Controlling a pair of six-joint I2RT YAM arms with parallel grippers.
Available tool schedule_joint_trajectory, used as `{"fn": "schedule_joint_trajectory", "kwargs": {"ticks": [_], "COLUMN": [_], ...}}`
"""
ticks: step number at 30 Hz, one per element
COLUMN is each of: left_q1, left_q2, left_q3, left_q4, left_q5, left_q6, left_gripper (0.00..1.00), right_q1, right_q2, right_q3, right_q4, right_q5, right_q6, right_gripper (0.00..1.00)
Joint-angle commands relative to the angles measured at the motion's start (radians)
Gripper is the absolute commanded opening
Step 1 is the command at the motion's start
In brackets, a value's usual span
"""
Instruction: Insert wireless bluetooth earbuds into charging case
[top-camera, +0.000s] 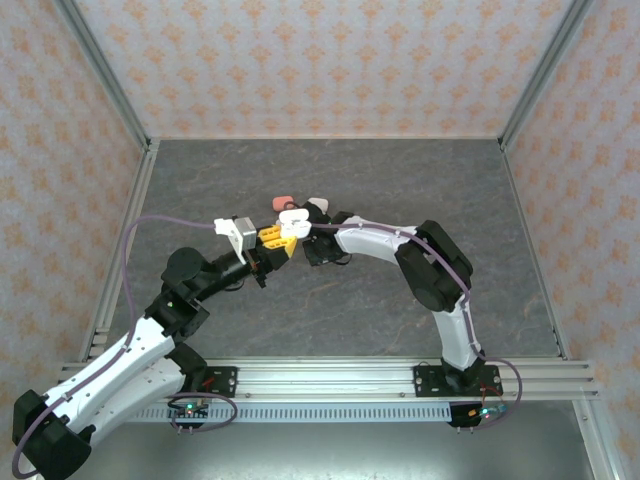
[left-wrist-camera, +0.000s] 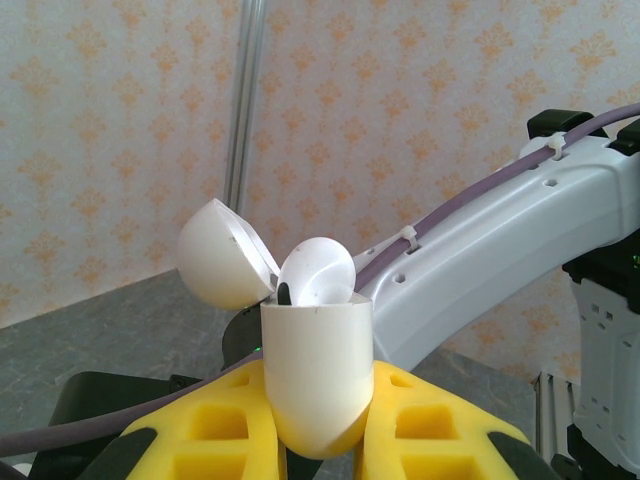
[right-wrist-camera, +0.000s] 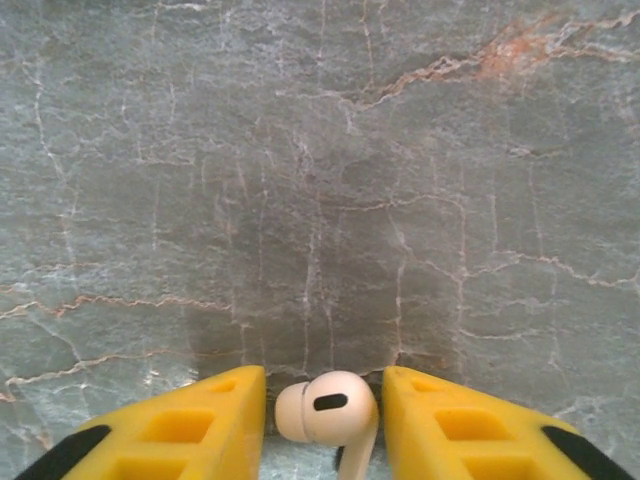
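Right gripper (right-wrist-camera: 325, 382) closes on a white earbud (right-wrist-camera: 328, 405), stem running back toward the wrist. Left gripper (left-wrist-camera: 320, 405) clamps the charging case (left-wrist-camera: 318, 345) upright, lid (left-wrist-camera: 222, 255) flipped open. Case sits just left of the earbud, so my read: carry it left, stem down.

I see a glossy white rounded charging case (left-wrist-camera: 317, 375) upright between the left fingers (left-wrist-camera: 215, 425), lid hinged open leftward, a white earbud (left-wrist-camera: 318, 270) poking out. A second white plastic earbud (right-wrist-camera: 325, 407) sits between the right fingers (right-wrist-camera: 200, 425).
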Motion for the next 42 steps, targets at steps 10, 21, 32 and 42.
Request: {"fn": "schedule_joint_trajectory", "kwargs": {"ticks": [10,21,32,42], "left_q1": [-0.007,-0.007,-0.006,-0.007], "left_q2": [-0.017,-0.015,0.023,0.067], "left_q3": [0.007,-0.016,-0.042,-0.027], "left_q4": [-0.004,0.064,0.168,0.203], "left_q5": [-0.026,-0.059,-0.125,-0.117], "left_q6": [0.029,-0.009,-0.064,-0.080], "left_gripper": [0.00,0.00,0.00,0.00], "right_q1": [-0.016,-0.060,-0.066,-0.052], "right_q2": [-0.038,-0.379,-0.826,-1.001], "right_q3": [-0.025,-0.259,-0.442,-0.458], "right_q4": [-0.006,0.202,0.461,0.644], "right_q5": [-0.010,-0.006,-0.081,-0.255], "right_q6": [0.002,0.064,0.048,0.042], "right_gripper": [0.24,0.24,0.24,0.24]}}
